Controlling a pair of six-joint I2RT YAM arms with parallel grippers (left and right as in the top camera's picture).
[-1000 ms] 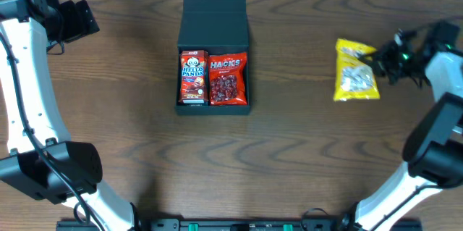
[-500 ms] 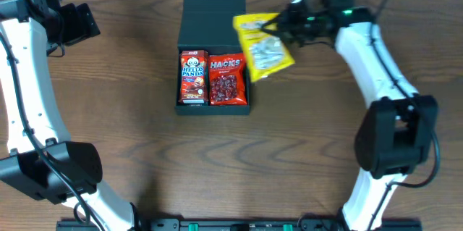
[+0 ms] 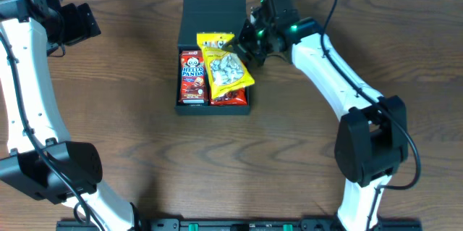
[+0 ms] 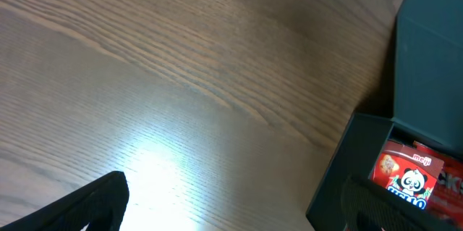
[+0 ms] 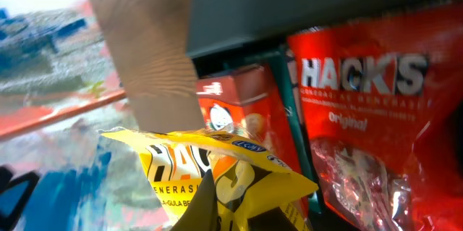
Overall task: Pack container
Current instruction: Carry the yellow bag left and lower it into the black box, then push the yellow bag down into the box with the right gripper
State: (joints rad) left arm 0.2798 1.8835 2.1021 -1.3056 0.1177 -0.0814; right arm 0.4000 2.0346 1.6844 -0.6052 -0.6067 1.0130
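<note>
The right jaws grip a yellow snack bag (image 3: 227,66) over the open container (image 3: 214,10) at the middle of the table (image 3: 289,166); a Hello Panda box (image 3: 192,77) and a red Hacks bag (image 3: 233,98) lie inside. The left jaws gape wide, well apart from it.

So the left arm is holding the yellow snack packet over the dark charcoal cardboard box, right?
No, the right gripper holds the yellow snack packet, as the overhead view shows. The rest stands: it is over the dark charcoal cardboard box, above the red Hacks bag.
</note>
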